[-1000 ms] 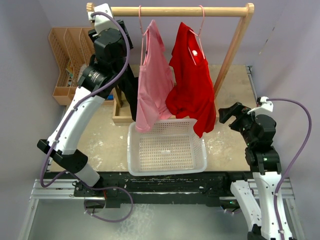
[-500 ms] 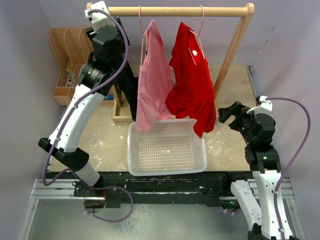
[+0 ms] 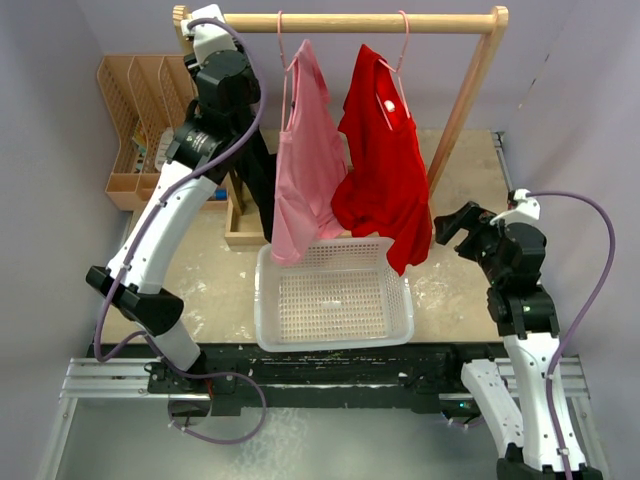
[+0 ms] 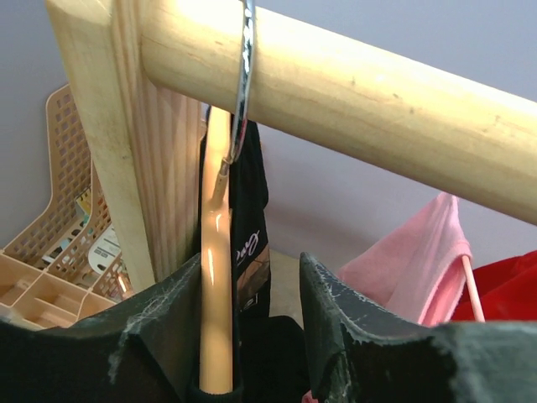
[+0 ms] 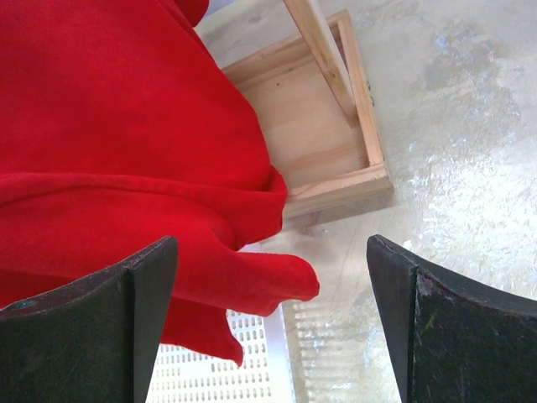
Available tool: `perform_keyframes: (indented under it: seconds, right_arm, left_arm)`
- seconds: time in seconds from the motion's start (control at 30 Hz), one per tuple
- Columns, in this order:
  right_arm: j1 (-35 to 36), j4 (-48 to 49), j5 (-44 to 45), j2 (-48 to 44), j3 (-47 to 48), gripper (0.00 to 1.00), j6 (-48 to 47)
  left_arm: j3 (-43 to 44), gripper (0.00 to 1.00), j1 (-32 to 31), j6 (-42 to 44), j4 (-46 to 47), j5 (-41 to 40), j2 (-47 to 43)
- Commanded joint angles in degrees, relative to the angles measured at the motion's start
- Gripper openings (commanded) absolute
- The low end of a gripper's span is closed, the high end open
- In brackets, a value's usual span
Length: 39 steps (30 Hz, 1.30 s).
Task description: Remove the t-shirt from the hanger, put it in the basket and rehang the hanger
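A black t-shirt (image 3: 258, 180) hangs at the left end of the wooden rail (image 3: 350, 20), mostly hidden behind my left arm (image 3: 222, 80). In the left wrist view its tan wooden hanger (image 4: 216, 252) hangs by a metal hook (image 4: 243, 84) over the rail. My left gripper (image 4: 252, 269) is open just below the rail, with the hanger between the jaws, against the left finger (image 4: 159, 327). My right gripper (image 3: 452, 225) is open beside the low hem of a red t-shirt (image 3: 385, 170). That hem (image 5: 252, 277) hangs just beyond the right fingertips, untouched.
A pink t-shirt (image 3: 305, 160) hangs between the black and red ones on a pink hanger. A white perforated basket (image 3: 262, 300) sits below the shirts. A tan slotted organizer (image 3: 130, 110) stands at the back left. The rack's wooden base (image 5: 327, 126) lies behind the red shirt.
My left wrist has shifted right, closer to the rail's left end. My right gripper has edged slightly left toward the red shirt.
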Motion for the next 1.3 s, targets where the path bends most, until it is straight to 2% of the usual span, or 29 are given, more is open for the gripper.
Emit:
perform_keyframes:
  seconds: [0.0, 0.17, 0.27, 0.4, 0.53, 0.87, 1.27]
  right_arm:
    - [0.1, 2.4, -0.9, 1.0, 0.1, 0.95, -1.0]
    - [0.1, 2.6, -0.9, 1.6, 0.4, 0.95, -1.4]
    - [0.1, 2.6, -0.9, 1.8, 0.5, 0.95, -1.6]
    - [0.1, 2.5, -0.8, 1.6, 0.4, 0.95, -1.7]
    - [0.1, 2.2, -0.5, 0.9, 0.0, 0.95, -1.7]
    - [0.1, 2.5, -0.8, 0.5, -0.9, 0.95, -1.4]
    - [0.1, 3.2, -0.6, 0.1, -1.9, 0.95, -1.4]
  left_arm:
    - [1.7, 0.46, 1.2, 0.6, 4.3, 0.7, 0.2]
    - [1.3, 0.34, 1.7, 0.4, 5.0, 2.8, 0.6]
    - [0.9, 0.32, 1.8, 1.1, 5.5, 5.5, 0.4]
    - [-1.7, 0.11, 1.8, 2.9, 8.3, 8.4, -0.8]
    - [-2.1, 0.0, 1.8, 4.8, 9.2, 9.0, -1.3]
    - [-5.3, 0.0, 1.9, 8.6, 12.4, 12.0, -3.5]
    - [-16.1, 0.0, 3.5, 14.9, 30.5, 19.5, -8.9]
